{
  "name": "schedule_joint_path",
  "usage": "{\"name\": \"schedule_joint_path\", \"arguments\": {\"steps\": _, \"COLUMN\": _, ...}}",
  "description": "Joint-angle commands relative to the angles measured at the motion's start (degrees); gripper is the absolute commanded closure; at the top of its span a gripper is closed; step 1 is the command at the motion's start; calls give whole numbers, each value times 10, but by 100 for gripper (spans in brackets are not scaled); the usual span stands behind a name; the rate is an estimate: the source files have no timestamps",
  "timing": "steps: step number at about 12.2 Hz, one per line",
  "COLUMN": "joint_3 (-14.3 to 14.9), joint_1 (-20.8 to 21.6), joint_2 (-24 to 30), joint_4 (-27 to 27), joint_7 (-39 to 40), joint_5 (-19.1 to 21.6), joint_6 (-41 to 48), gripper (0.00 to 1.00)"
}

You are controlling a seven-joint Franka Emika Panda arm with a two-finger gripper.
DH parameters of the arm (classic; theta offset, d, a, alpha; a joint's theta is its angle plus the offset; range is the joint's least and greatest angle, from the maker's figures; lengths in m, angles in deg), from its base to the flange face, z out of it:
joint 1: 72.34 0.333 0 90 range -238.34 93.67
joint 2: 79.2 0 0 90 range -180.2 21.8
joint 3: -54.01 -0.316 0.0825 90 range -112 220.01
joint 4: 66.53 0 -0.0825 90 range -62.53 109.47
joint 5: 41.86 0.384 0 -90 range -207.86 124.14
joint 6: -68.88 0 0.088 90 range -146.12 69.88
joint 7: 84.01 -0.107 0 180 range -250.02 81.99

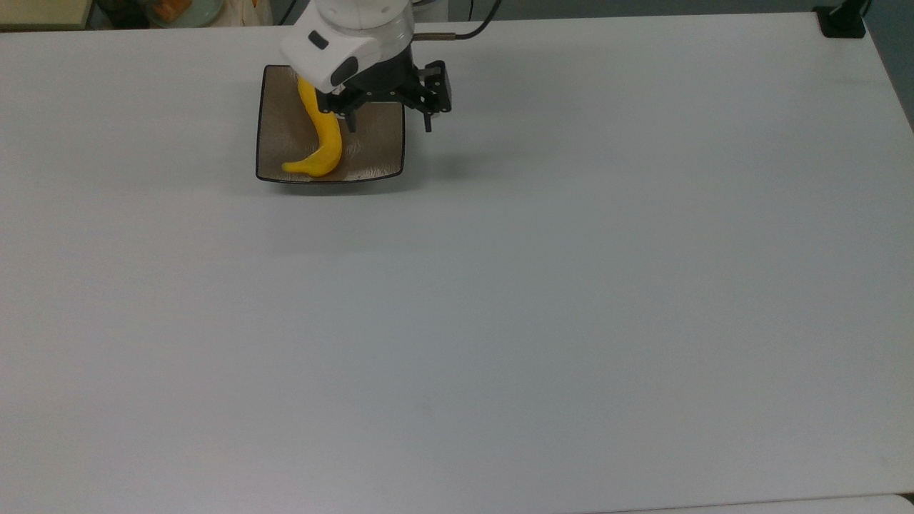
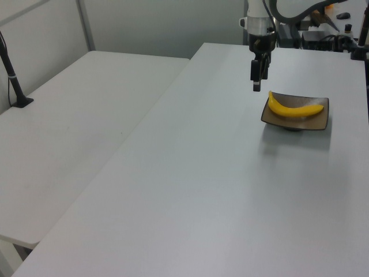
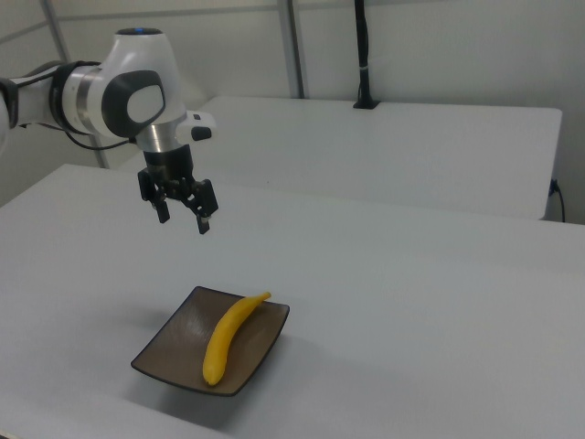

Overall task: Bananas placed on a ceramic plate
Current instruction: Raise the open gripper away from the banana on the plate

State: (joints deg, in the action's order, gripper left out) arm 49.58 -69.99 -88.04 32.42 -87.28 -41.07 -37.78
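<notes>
The banana (image 1: 327, 143) (image 2: 287, 109) (image 3: 228, 336) lies free on the square brown-grey ceramic plate (image 1: 378, 143) (image 2: 318, 114) (image 3: 169, 347), running corner to corner. One end is at the plate's near-left corner in the top view. My gripper (image 1: 389, 127) (image 2: 257, 85) (image 3: 184, 222) hangs in the air above the plate, toward its right edge in the top view. It is open, with nothing between its black fingers. The white wrist hides the far end of the banana in the top view.
The white table (image 1: 500, 321) stretches wide in front of and to the right of the plate. A black clamp (image 1: 842, 21) sits on its far right corner. A second white table (image 2: 69, 133) with a black post (image 2: 11, 69) stands alongside.
</notes>
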Motion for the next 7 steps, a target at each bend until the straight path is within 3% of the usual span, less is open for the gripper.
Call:
{"name": "schedule_joint_path", "arguments": {"steps": 1, "joint_3": 1, "joint_1": 12, "joint_2": 51, "joint_4": 25, "joint_7": -38, "joint_5": 10, "joint_6": -21, "gripper": 0}}
{"name": "schedule_joint_path", "arguments": {"steps": 2, "joint_3": 0, "joint_1": 12, "joint_2": 63, "joint_4": 40, "joint_7": -35, "joint_5": 4, "joint_6": -21, "gripper": 0}}
{"name": "schedule_joint_path", "arguments": {"steps": 4, "joint_3": -1, "joint_1": 12, "joint_2": 79, "joint_4": 62, "joint_7": -29, "joint_5": -46, "joint_6": -20, "gripper": 0}}
{"name": "schedule_joint_path", "arguments": {"steps": 7, "joint_3": -1, "joint_1": 8, "joint_2": 91, "joint_4": 73, "joint_7": -10, "joint_5": -47, "joint_6": -11, "gripper": 0}}
